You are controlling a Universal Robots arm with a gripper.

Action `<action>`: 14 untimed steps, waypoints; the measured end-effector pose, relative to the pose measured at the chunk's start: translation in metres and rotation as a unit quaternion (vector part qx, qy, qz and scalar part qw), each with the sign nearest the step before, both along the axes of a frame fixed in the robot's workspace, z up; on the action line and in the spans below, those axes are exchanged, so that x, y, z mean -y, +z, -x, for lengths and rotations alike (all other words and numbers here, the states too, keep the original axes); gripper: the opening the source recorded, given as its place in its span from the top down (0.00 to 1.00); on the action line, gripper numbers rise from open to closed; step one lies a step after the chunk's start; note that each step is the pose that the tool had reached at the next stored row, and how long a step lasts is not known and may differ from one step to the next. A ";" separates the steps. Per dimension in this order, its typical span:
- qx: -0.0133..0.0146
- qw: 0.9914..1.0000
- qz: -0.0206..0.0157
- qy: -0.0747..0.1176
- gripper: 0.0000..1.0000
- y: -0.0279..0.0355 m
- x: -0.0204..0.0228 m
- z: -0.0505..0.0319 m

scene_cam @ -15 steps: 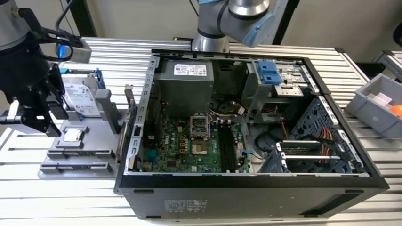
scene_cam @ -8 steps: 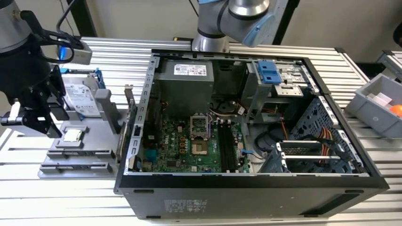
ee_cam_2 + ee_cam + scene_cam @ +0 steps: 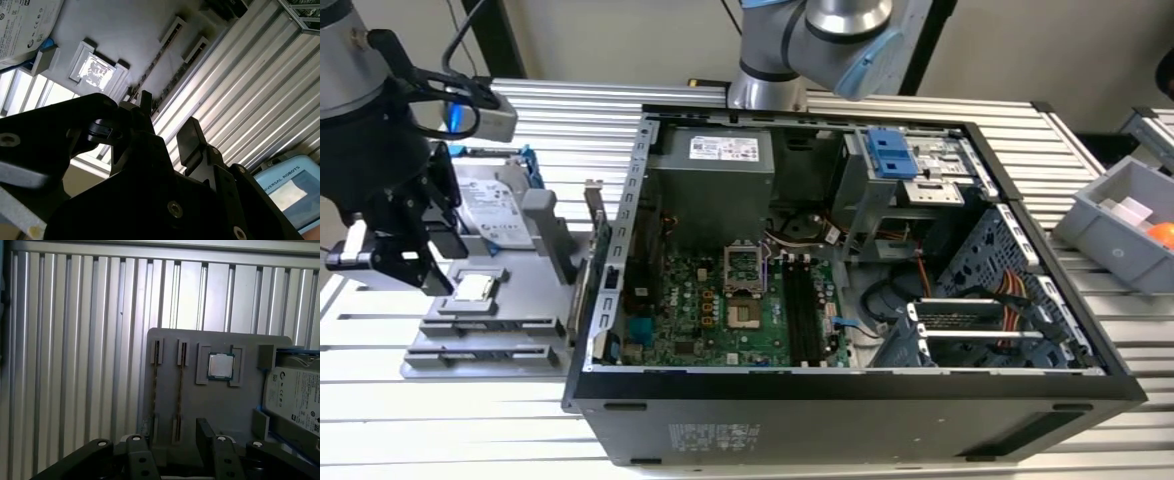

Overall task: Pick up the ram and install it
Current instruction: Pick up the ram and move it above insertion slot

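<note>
End effector [image 3: 172, 440] hovers with fingers apart, empty, above the ram [image 3: 179, 390].

A ribbed silver metal table [image 3: 440, 420] stands before a plain pale wall [image 3: 627, 40] under even, bright light.

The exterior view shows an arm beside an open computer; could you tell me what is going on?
The gripper hangs open over the grey parts tray beside the open computer case. Its fingers are clear of the ram, which stands on edge in a tray slot, not yet lifted. The motherboard's long black slots look unfilled.
</note>
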State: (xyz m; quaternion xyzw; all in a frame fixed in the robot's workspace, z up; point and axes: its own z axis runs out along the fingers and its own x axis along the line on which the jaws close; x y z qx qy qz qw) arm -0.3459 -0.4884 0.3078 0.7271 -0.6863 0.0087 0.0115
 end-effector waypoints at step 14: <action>0.000 1.000 0.001 0.000 0.00 -0.0061 0.0000 0.0000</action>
